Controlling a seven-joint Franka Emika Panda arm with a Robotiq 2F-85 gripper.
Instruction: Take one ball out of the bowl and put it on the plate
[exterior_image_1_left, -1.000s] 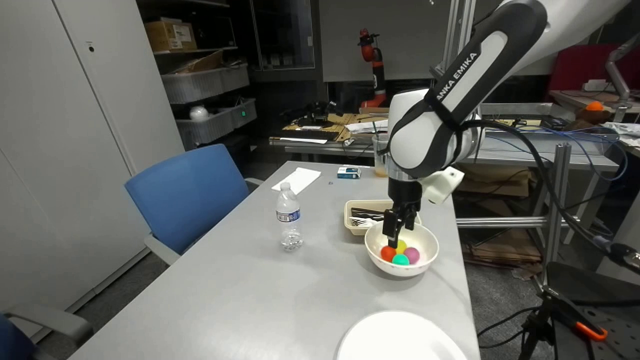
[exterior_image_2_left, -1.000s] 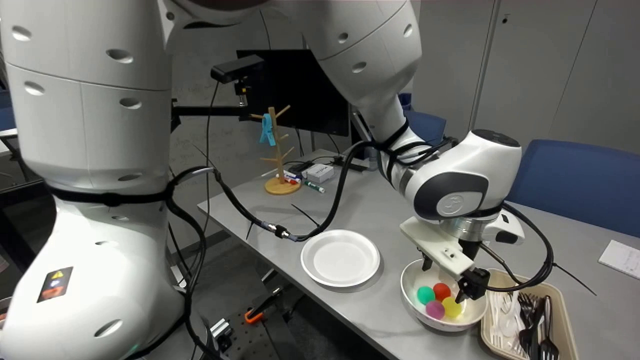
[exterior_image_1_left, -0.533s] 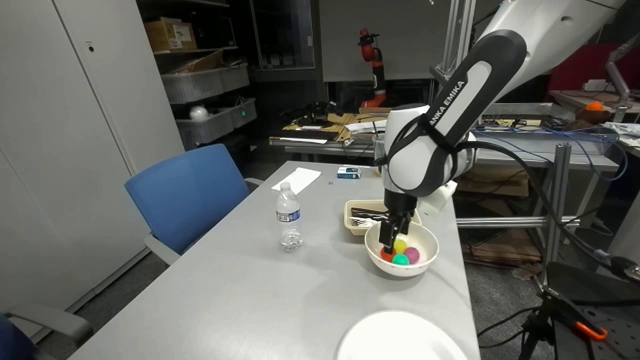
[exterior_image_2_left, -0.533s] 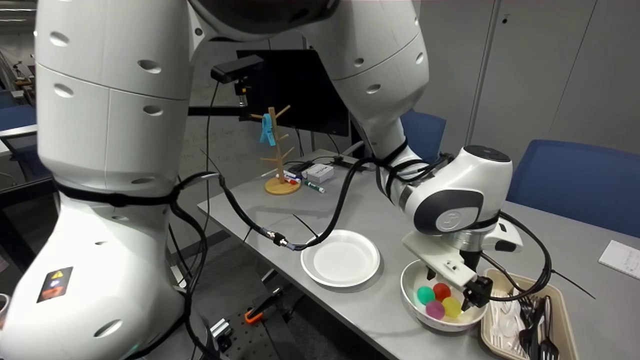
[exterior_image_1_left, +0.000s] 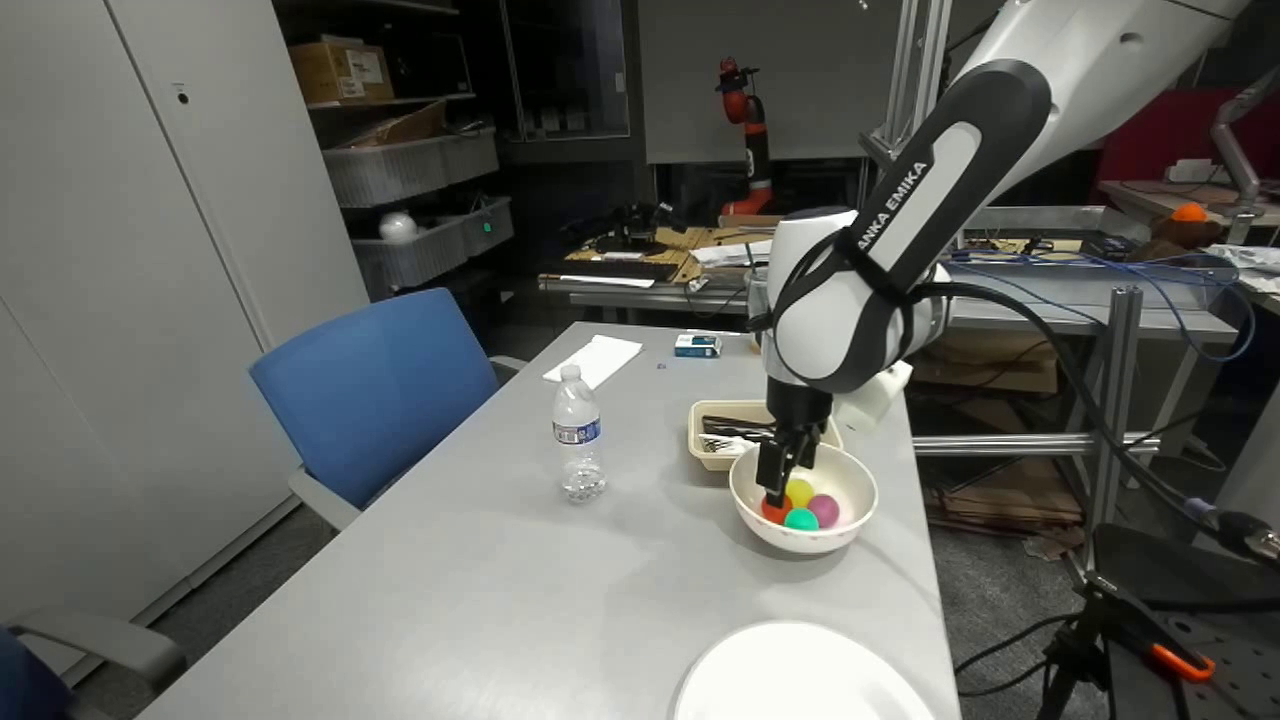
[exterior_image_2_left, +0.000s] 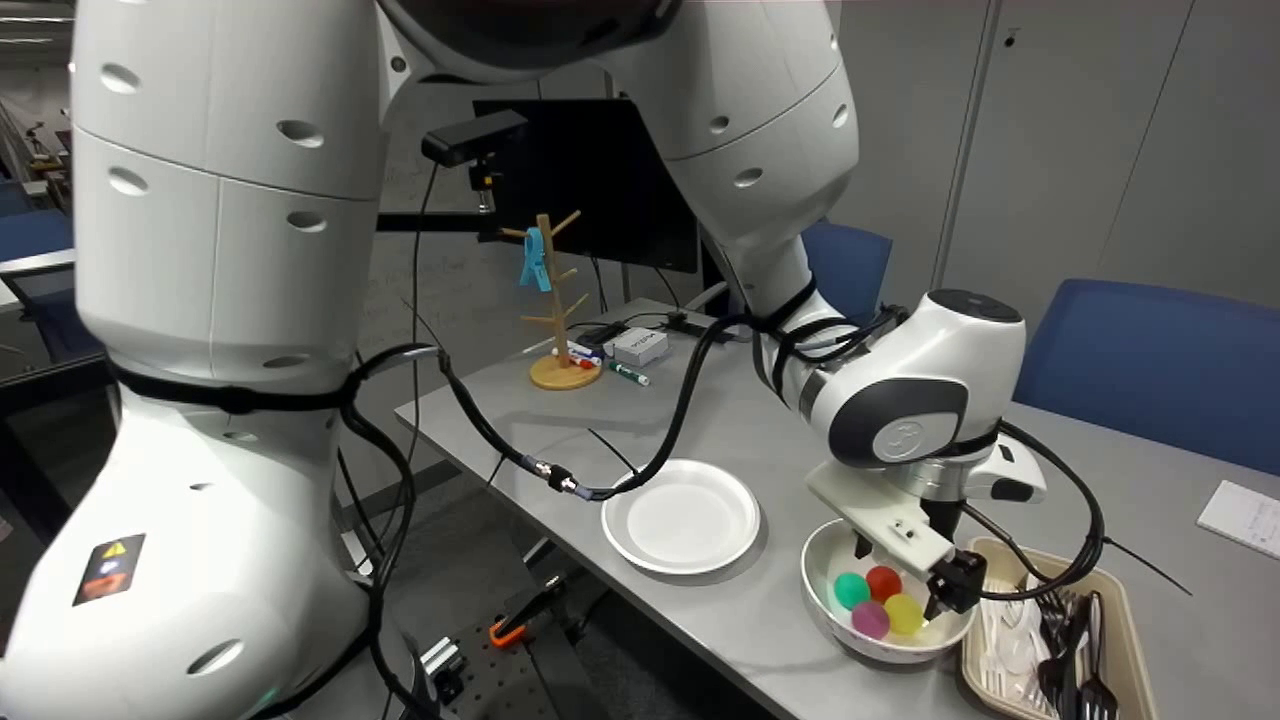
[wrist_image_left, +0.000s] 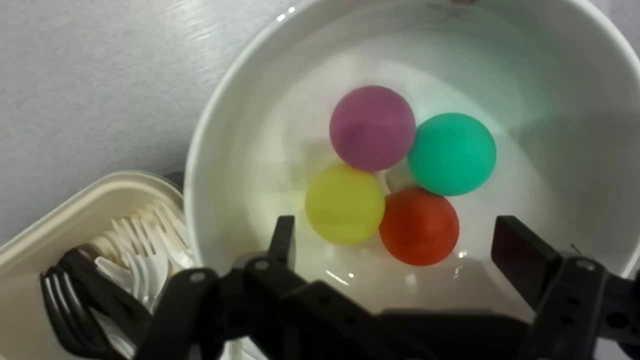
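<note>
While hand (wrist_image_left: 398, 242) gapes wide, empty | smooth magenta ball (wrist_image_left: 372, 128) in glossy round bowl (wrist_image_left: 575, 80)

in an exterior view the arm (exterior_image_2_left: 740, 130) is glossy white, with oval screw recesses (exterior_image_2_left: 300, 134); toward eight o'clock a dark label (exterior_image_2_left: 108, 568) bears a yellow triangle (exterior_image_2_left: 115, 549). the arm wears black straps (exterior_image_2_left: 240, 400) and a black cable (exterior_image_2_left: 690, 385) with a silver connector (exterior_image_2_left: 555, 480). toward three o'clock sits a dark grey panel (exterior_image_2_left: 865, 430) with a pale round emblem (exterior_image_2_left: 904, 440), a silver collar (exterior_image_2_left: 940, 480) at its five, a cream mount (exterior_image_2_left: 870, 510) at its six. toward two o'clock in an exterior view, white lettering (exterior_image_1_left: 895, 206) on black reads "anka emika". the gripper (wrist_image_left: 397, 240) is black, with small grey screw heads (wrist_image_left: 197, 276) near eight and four o'clock in the wrist view
</note>
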